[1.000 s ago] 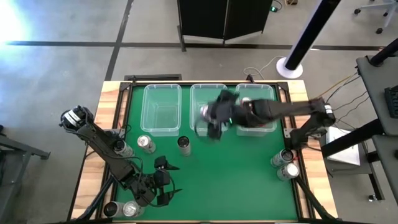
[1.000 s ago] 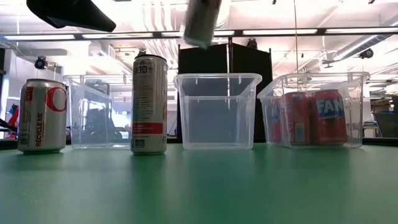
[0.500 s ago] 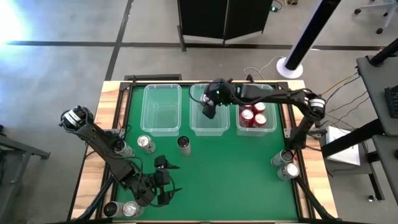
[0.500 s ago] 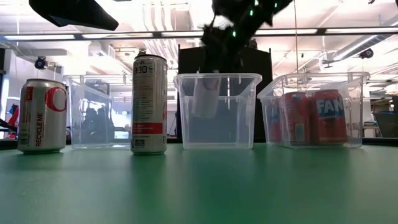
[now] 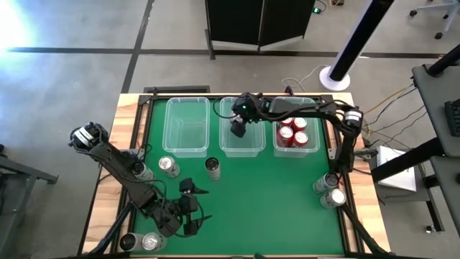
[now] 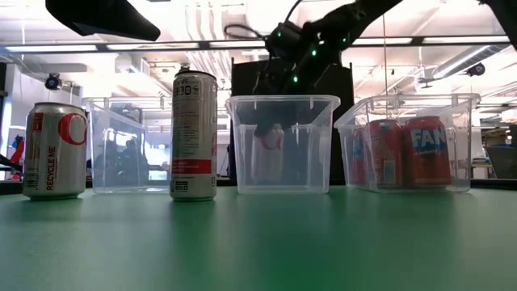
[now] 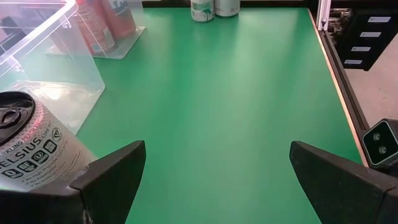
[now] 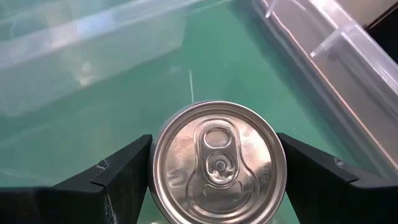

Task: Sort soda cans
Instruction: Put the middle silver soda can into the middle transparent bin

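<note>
**Right gripper holds a can inside the middle bin**

Your right gripper reaches down into the middle bin, its fingers clamped on either side of a silver-white can. The can stands upright between them, silver top up, and in the low view it sits low in the bin, close to the floor; you cannot tell whether it touches.

Your left gripper waits near the front edge of the table, on the left side, with its fingers spread wide and nothing between them. A tall can stands just beside its left finger.

The right bin holds red cans, all upright. The left bin has no can that you can see.

In front of the bins stand a short silver-white can and a tall can, apart from each other. Another can stands at the left edge beside the left arm. Two more cans sit at the front left corner. Two cans stand together at the right edge of the table.
</note>
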